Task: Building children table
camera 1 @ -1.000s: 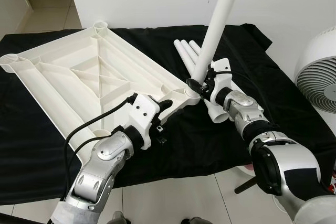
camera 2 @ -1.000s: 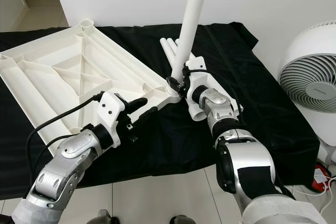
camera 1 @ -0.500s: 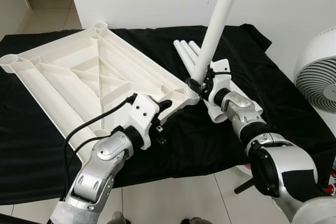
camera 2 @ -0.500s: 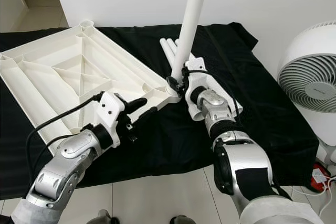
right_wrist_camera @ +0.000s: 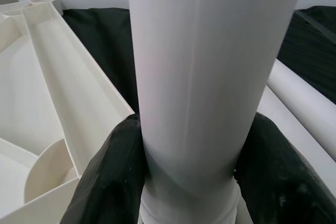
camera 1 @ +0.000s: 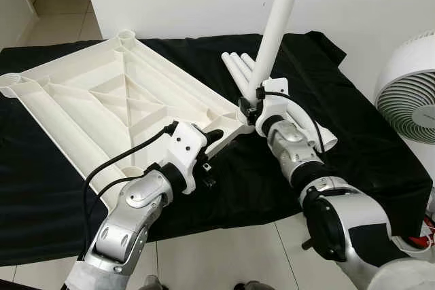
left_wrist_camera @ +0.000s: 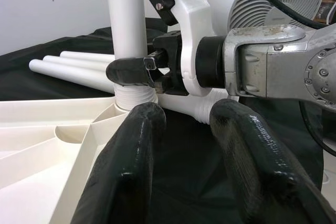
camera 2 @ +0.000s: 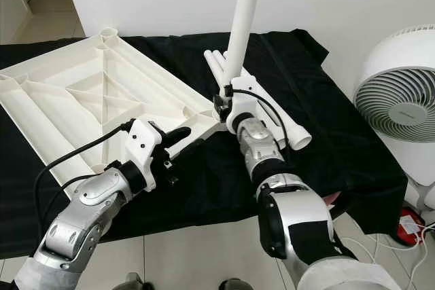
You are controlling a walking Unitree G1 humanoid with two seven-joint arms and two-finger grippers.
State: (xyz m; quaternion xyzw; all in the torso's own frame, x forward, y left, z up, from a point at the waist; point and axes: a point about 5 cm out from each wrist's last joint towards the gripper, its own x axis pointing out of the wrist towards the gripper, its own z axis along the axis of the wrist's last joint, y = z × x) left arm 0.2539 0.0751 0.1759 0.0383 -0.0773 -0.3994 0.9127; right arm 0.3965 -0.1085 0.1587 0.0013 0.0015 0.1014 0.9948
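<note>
The white table top (camera 1: 102, 106) lies upside down on a black cloth. A long white leg (camera 1: 275, 32) stands in the table top's near right corner socket, leaning slightly to the right. My right gripper (camera 1: 250, 103) is shut on the leg just above the socket; its black fingers (right_wrist_camera: 110, 182) clasp the tube (right_wrist_camera: 205, 77) on both sides. My left gripper (camera 1: 217, 139) is open and hovers at the table top's front edge, just short of that corner. Its fingers (left_wrist_camera: 131, 171) point at the leg's base (left_wrist_camera: 126, 19), with nothing between them.
Three spare white legs (camera 1: 238, 66) lie side by side on the cloth behind the corner, one reaching to the right (camera 2: 292, 130). A white fan (camera 1: 408, 93) stands on the floor at the right. Pale floor tiles (camera 1: 224, 263) run along the cloth's front edge.
My right wrist has swung round the leg and its forearm has moved left, closer to me. The leg stays in the same socket, slightly more upright. The left arm has not moved.
</note>
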